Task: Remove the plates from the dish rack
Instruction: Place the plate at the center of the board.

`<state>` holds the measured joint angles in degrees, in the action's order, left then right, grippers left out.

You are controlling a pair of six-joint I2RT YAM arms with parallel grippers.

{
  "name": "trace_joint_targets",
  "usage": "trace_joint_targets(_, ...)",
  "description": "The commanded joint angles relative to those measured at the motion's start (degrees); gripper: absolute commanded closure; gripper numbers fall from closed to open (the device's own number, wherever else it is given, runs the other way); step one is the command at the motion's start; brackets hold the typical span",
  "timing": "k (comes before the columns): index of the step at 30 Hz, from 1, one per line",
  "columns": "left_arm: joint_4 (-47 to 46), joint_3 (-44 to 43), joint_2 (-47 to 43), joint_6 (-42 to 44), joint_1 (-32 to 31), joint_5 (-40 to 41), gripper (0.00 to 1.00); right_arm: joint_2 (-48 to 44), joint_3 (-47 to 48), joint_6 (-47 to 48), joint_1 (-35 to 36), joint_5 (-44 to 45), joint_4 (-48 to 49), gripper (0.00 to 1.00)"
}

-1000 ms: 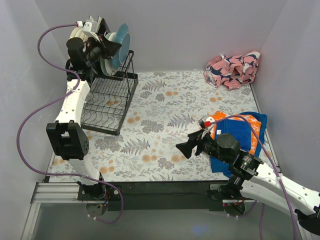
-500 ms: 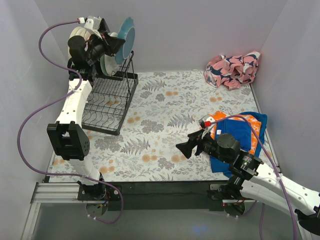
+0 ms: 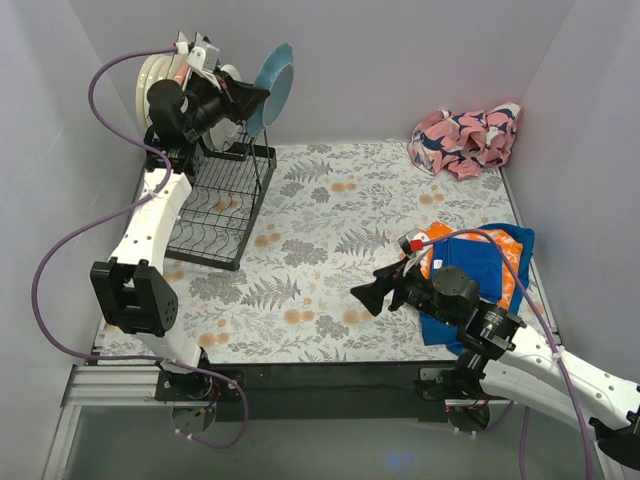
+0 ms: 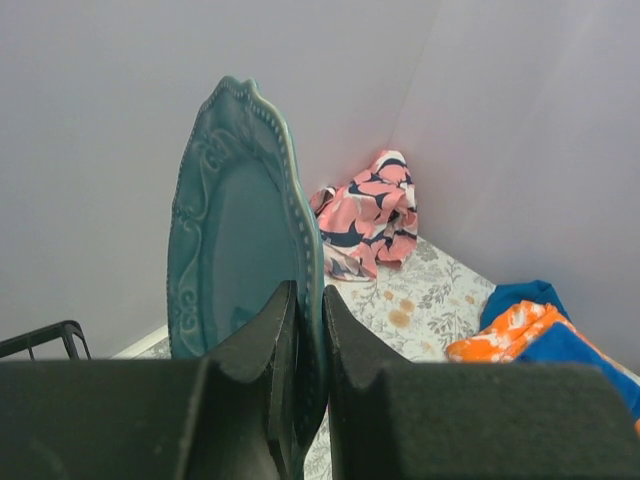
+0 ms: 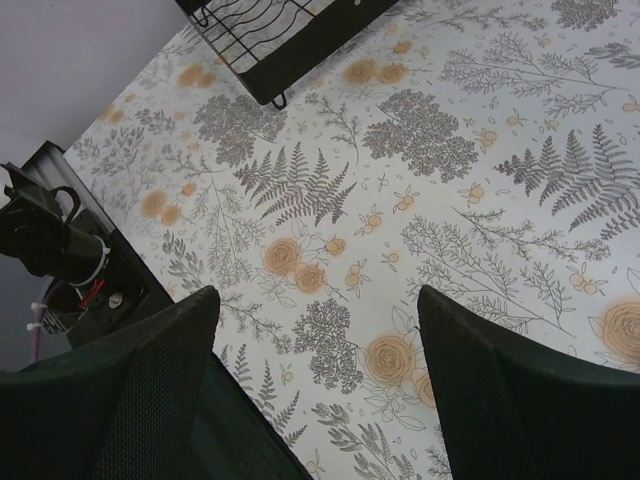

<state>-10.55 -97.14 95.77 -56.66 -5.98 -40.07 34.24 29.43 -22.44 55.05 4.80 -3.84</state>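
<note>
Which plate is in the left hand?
The teal plate, pinched at its rim by the left hand above the rack; the cream plates stand in it.

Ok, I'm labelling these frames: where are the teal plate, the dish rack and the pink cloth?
teal plate (image 4: 235, 250), left wrist view, embossed face
dish rack (image 3: 215, 215), top view, lower wires
pink cloth (image 3: 465, 138), top view, middle

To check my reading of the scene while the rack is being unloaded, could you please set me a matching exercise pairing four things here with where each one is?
Things:
1. teal plate
2. pink patterned cloth
3. orange and blue cloth
4. dish rack

Places:
A. bunched in the far right corner of the table
B. standing at the far left
C. clamped in the left jaws, raised
D. lying at the near right

Pairs: 1-C, 2-A, 3-D, 4-B
</note>
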Motion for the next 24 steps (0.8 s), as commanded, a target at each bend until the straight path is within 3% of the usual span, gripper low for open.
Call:
trace_joint_targets(1,-4.23,2.48,-10.33,8.48,-3.15,4.64,1.0,1.09,3.08,-5.15,0.24,5.55,1.65,0.16)
trace_joint_targets(6,-3.08,13.62,-17.62,19.47,-12.47,16.75,1.0,5.66,7.3,-10.95,-0.29,22.5,-6.09,0.16)
trace_joint_targets(8,-4.3,20.57,-21.31,19.66,-14.85,18.53,1.0,7.23,9.4,-11.66,-2.47,22.19,-6.54,0.16)
trace_joint_targets(12,-5.18,31.47,-27.46,20.53,-19.15,24.24,1.0,10.67,14.07,-12.72,-9.24,10.1,-6.19,0.16)
trace_joint_targets(14,-5.8,36.39,-30.18,22.29,-23.98,31.53,1.0,13.29,17.13,-13.6,-13.36,3.51,-5.31,0.15)
trace_joint_targets(18,-7.99,45.7,-33.7,25.28,-34.08,46.29,1.0,17.61,22.32,-15.09,-18.48,-3.46,-4.08,0.14)
trace_joint_targets(20,-13.87,53.15,-34.94,27.99,-40.32,54.96,1.0,20.06,24.17,-15.44,-19.79,-4.27,-3.46,0.13)
trace_joint_targets(24,-18.28,58.2,-31.1,33.18,-47.8,64.66,1.0,24.64,27.43,-15.79,-21.56,-10.4,-3.28,0.12)
